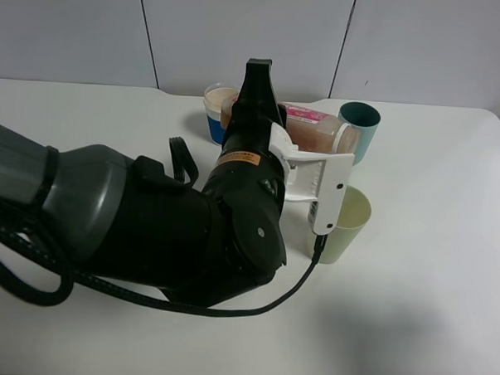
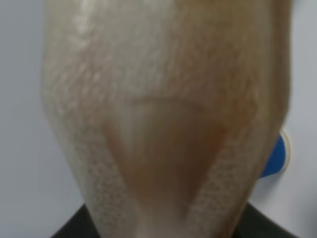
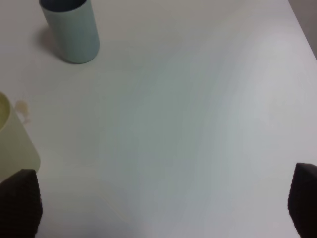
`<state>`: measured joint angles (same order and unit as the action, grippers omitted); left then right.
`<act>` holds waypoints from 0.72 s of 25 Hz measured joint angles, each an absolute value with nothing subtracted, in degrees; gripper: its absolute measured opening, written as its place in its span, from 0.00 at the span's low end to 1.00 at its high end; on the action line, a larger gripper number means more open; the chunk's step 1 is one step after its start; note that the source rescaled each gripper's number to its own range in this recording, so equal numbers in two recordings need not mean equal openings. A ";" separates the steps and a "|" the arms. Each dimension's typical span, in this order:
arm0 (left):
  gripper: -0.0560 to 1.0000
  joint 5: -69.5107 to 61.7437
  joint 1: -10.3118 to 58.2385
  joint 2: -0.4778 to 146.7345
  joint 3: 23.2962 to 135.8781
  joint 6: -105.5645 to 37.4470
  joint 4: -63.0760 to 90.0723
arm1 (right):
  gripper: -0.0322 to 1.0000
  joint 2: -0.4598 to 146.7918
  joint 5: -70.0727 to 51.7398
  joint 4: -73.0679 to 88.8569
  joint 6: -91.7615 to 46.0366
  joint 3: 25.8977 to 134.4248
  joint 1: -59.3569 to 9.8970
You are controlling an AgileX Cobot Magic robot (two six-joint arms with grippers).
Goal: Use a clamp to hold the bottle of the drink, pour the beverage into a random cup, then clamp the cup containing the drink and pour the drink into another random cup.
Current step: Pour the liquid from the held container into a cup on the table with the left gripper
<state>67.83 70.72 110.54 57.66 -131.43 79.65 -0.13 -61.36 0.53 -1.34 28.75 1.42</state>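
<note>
Since pour needed mouth low, left pincer (image 1: 295,141) was clamped on bottle (image 1: 320,131), tipped near level above bench (image 1: 427,311), neck toward teal cup (image 1: 362,126), yellow-green cup (image 1: 346,227) near. Beverage (image 2: 163,163) lay inside bottle. Right pincer (image 3: 161,203) hung apart, empty, likely reserved for cup step.

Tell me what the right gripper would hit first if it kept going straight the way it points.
Probably just the bare white table; nothing else lies ahead of the open right gripper. The pale yellow-green cup sits off to one side, the teal cup farther aside. Depth is unclear.
</note>
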 joint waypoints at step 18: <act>0.06 68.64 70.72 110.54 57.66 -134.13 75.43 | 1.00 -0.13 -61.36 0.53 -1.34 28.75 1.42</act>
